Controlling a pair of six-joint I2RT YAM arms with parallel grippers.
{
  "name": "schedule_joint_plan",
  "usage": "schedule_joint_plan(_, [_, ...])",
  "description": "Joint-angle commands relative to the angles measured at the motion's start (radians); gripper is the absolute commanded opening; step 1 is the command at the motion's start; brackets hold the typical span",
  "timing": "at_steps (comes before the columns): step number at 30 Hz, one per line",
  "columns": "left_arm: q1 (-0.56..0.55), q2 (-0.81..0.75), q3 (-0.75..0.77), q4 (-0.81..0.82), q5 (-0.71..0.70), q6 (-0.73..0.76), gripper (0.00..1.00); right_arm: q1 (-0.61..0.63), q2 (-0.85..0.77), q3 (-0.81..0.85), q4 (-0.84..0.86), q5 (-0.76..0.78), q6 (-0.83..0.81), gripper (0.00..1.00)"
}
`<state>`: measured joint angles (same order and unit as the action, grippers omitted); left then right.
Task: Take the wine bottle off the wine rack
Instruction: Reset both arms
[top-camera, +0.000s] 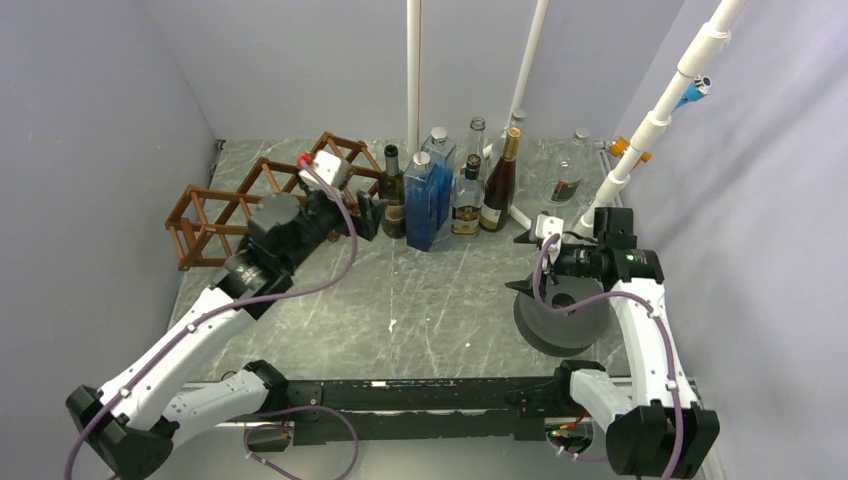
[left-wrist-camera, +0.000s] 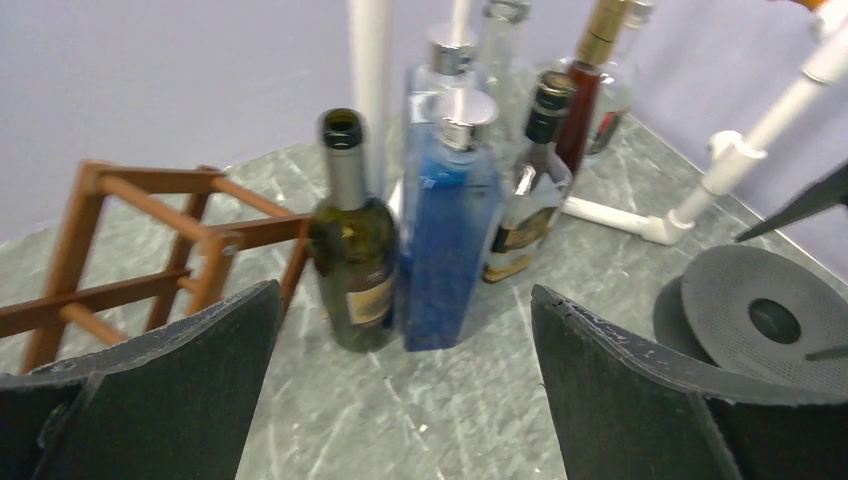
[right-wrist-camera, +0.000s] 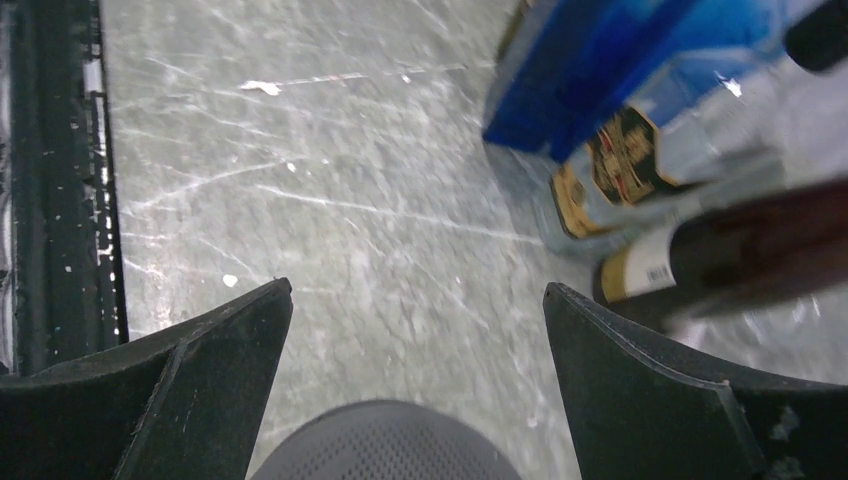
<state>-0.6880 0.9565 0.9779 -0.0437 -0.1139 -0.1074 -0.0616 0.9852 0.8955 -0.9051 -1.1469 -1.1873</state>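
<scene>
A grey marbled table sits between pale lilac walls. The left gripper hangs well above it with its two black fingers spread wide, holding nothing and facing the bottles. Nearest its gap is one dark green wine bottle, which stands upright and uncapped on the table, just beside the right end of the one brown wooden wine rack. The bottle is outside the rack's cells.

To the right of the wine bottle, touching or nearly so, is a blue square bottle. It is part of a tight cluster that I count as seven bottles, though they overlap. An eighth, a round clear flask, stands apart to the right.

The right gripper is also spread wide and empty, hovering over one dark grey perforated disc.

Three white pipes rise at the back.
</scene>
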Motion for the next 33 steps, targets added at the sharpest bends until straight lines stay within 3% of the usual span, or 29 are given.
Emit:
schedule_joint_plan(1, [0.148, -0.05, 0.092, -0.21, 0.175, -0.037, 1.0, -0.052, -0.064, 0.098, -0.032, 0.144, 0.227, 1.0])
schedule_joint_plan(11, [0.276, -0.191, 0.108, -0.347, 0.203, -0.055, 0.99, -0.144, -0.263, 0.267, 0.006, 0.437, 0.71, 1.0])
schedule_joint_plan(15, [0.283, -0.247, 0.109, -0.39, 0.173, -0.094, 1.0, -0.148, -0.3, 0.357, 0.102, 0.724, 0.991, 1.0])
schedule_joint_plan(22, [0.283, -0.307, 0.167, -0.496, 0.116, -0.14, 1.0, -0.16, -0.294, 0.509, 0.07, 0.771, 1.008, 1.0])
schedule_joint_plan(33, [0.283, -0.361, 0.268, -0.651, 0.065, -0.122, 1.0, -0.173, -0.307, 0.541, 0.119, 0.895, 1.179, 1.0])
